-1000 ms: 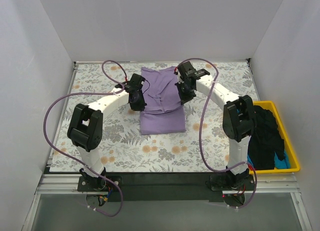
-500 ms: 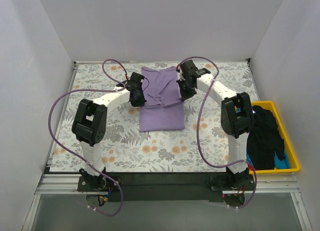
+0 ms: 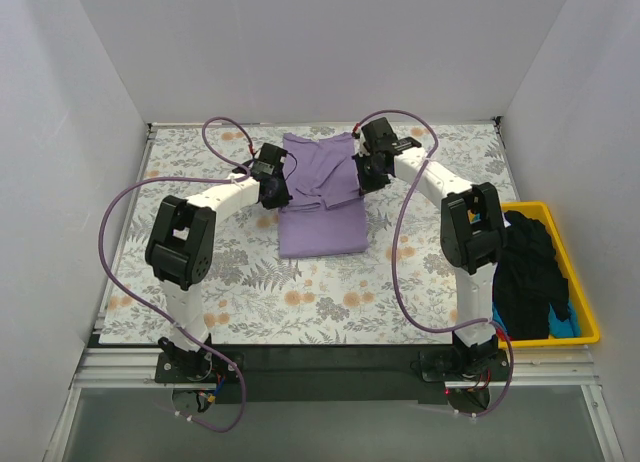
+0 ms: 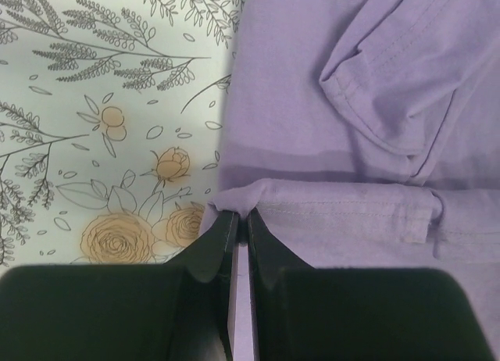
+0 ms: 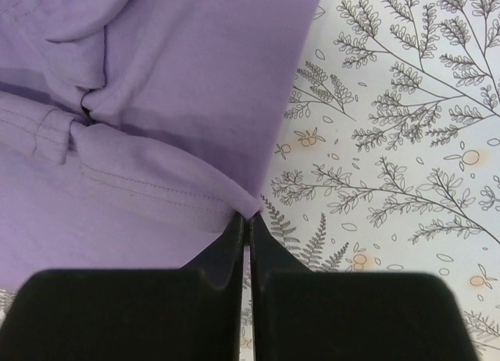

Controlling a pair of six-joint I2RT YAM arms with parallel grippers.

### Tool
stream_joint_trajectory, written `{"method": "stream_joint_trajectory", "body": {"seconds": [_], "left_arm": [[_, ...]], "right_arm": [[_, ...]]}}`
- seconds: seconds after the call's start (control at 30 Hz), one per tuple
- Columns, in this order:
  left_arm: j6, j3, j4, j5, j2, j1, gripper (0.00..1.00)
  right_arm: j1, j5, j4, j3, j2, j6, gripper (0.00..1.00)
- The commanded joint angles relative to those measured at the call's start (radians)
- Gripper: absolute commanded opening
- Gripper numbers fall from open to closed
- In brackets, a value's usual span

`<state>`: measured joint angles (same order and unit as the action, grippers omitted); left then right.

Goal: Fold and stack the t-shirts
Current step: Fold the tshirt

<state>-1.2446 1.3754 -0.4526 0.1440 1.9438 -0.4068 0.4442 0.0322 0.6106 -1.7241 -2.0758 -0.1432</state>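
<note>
The soft lavender-purple t-shirt (image 3: 320, 222) lies part-folded toward the back of the floral-print cloth (image 3: 200, 242). Its left hem is pinched tight in the left gripper (image 4: 242, 220), and the right gripper (image 5: 246, 223) is clamped on the right hem. Black shirts (image 3: 530, 267) are piled in the yellow plastic tray (image 3: 590, 317) far right.

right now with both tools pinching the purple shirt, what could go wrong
1. The left tool and right tool each pinch only a thin hem corner of the lavender shirt, so the fabric could slip out mid-fold.
2. The sleeve lies bunched just beyond the held hem, so creases may get folded in.
</note>
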Motion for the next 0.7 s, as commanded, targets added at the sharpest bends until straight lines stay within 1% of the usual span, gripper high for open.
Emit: {"method": "stream_joint_trajectory", "body": {"seconds": [0.0, 0.17, 0.23, 0.27, 0.3, 0.33, 0.37, 0.4, 0.43, 0.47, 0.53, 0.57, 0.6, 0.67], "left_arm": [[0.014, 0.033, 0.051, 0.034, 0.017, 0.006, 0.00], [0.014, 0.030, 0.078, 0.055, 0.038, 0.008, 0.00], [0.014, 0.034, 0.081, 0.057, 0.044, 0.006, 0.01], [0.013, 0.036, 0.083, 0.057, 0.047, 0.006, 0.04], [0.011, 0.037, 0.086, 0.055, 0.047, 0.008, 0.08], [0.011, 0.040, 0.086, 0.057, 0.044, 0.006, 0.16], [0.011, 0.040, 0.084, 0.057, 0.040, 0.006, 0.20], [0.013, 0.043, 0.084, 0.054, 0.035, 0.006, 0.24], [0.020, 0.054, 0.083, 0.049, 0.020, 0.006, 0.33], [0.019, 0.059, 0.072, 0.046, 0.006, 0.006, 0.37], [0.013, 0.054, 0.065, 0.045, -0.047, 0.005, 0.45], [0.005, 0.048, 0.065, 0.045, -0.069, -0.001, 0.53], [-0.001, 0.039, 0.065, 0.046, -0.094, -0.007, 0.56], [-0.018, -0.004, 0.063, 0.049, -0.164, -0.033, 0.59]], "right_arm": [[-0.007, 0.014, -0.066, -0.005, -0.023, -0.004, 0.01], [-0.013, 0.006, -0.110, 0.008, -0.044, -0.009, 0.02], [-0.018, 0.005, -0.121, 0.008, -0.052, -0.009, 0.06], [-0.018, 0.006, -0.124, 0.006, -0.055, -0.009, 0.12], [-0.018, 0.006, -0.124, 0.003, -0.053, -0.009, 0.18], [-0.018, 0.008, -0.123, -0.002, -0.052, -0.009, 0.24], [-0.019, 0.009, -0.124, -0.002, -0.047, -0.009, 0.29], [-0.018, 0.012, -0.127, 0.000, -0.031, -0.013, 0.31], [-0.018, 0.020, -0.130, 0.004, -0.018, -0.013, 0.33], [-0.016, 0.020, -0.132, 0.009, -0.006, -0.024, 0.36], [-0.012, 0.015, -0.150, 0.040, 0.048, -0.032, 0.38], [-0.010, 0.015, -0.163, 0.055, 0.068, -0.036, 0.39], [-0.001, 0.020, -0.187, 0.072, 0.109, -0.042, 0.39], [0.007, 0.041, -0.221, 0.139, 0.147, -0.058, 0.39]]}}
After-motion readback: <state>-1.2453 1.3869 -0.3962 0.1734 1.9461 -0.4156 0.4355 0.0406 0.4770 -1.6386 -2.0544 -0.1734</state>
